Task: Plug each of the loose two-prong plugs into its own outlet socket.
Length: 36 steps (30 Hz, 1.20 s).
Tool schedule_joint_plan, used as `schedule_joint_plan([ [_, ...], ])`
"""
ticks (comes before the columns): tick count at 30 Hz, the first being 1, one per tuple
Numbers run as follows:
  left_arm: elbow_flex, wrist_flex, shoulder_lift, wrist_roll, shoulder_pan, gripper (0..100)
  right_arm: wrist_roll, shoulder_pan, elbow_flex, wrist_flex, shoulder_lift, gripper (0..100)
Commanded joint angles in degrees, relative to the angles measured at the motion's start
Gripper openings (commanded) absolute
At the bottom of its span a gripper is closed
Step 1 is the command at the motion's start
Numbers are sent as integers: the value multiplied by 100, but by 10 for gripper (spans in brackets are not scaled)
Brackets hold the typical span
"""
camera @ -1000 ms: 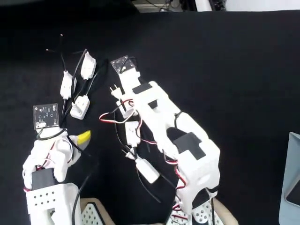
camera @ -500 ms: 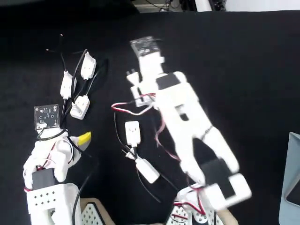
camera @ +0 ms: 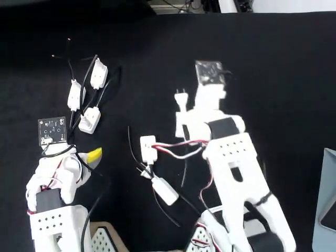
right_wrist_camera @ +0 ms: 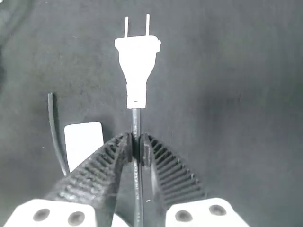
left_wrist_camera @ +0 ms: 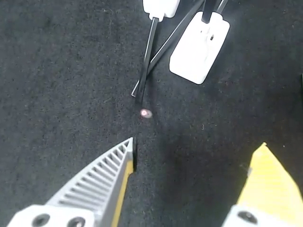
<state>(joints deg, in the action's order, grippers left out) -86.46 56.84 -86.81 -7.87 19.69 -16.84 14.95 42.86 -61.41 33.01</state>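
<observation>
**Hidden or unclear.** From above, the right arm [camera: 231,157] covers the cord behind the two-prong plug [camera: 181,98]. In the right wrist view a finger overlaps one corner of the white socket block [right_wrist_camera: 83,138]. Three white cord pieces [camera: 89,119] lie clustered beyond the left arm; whether they are plugs or sockets cannot be told. A grey object [camera: 328,199] is cut off at the frame edge.

**Pose.** The right fingers [right_wrist_camera: 109,161] are pinched narrow on the black cord just behind the plug body, with the prongs pointing away from the arm. The plug is well apart from the socket block. The left fingers [left_wrist_camera: 109,170] are spread wide above bare cloth, holding nothing.

**Room.** The black worktop [camera: 283,79] beyond and beside the plug lies open.
</observation>
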Motion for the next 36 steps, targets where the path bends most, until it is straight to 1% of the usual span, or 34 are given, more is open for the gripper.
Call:
schedule_joint_plan([
  [1, 40, 44, -35, 18, 57, 374, -1635, -44, 233, 0, 418, 16],
  [5, 40, 44, -35, 18, 57, 374, -2980, -35, 233, 132, 418, 16],
  [8, 40, 44, -35, 18, 57, 374, -3455, -35, 277, 413, 418, 16],
  [16, 31, 35, -35, 18, 57, 374, -3560, -26, 690, 932, 418, 23],
  [18, 22, 35, -35, 18, 57, 374, -3560, -26, 734, 905, 418, 80],
  [21, 22, 35, -35, 18, 57, 374, -3560, -26, 734, 905, 418, 226],
  [23, 22, 35, -35, 18, 57, 374, -3525, 44, 734, 897, 426, 300],
  [25, 22, 35, -35, 18, 57, 374, -3516, 158, 725, 791, 444, 317],
  [28, 22, 35, -35, 18, 57, 374, -3499, 343, 620, 484, 453, 292],
  [29, 22, 35, -35, 18, 57, 374, -3437, 343, 549, 360, 426, 277],
  [31, 22, 26, -35, 18, 57, 374, -2910, 290, 435, 105, 418, 244],
  [33, 22, 26, -35, 18, 57, 374, -2075, 158, 365, -53, 426, 217],
  [36, 13, 26, -35, 18, 57, 374, -756, -79, 321, -123, 418, 201],
])
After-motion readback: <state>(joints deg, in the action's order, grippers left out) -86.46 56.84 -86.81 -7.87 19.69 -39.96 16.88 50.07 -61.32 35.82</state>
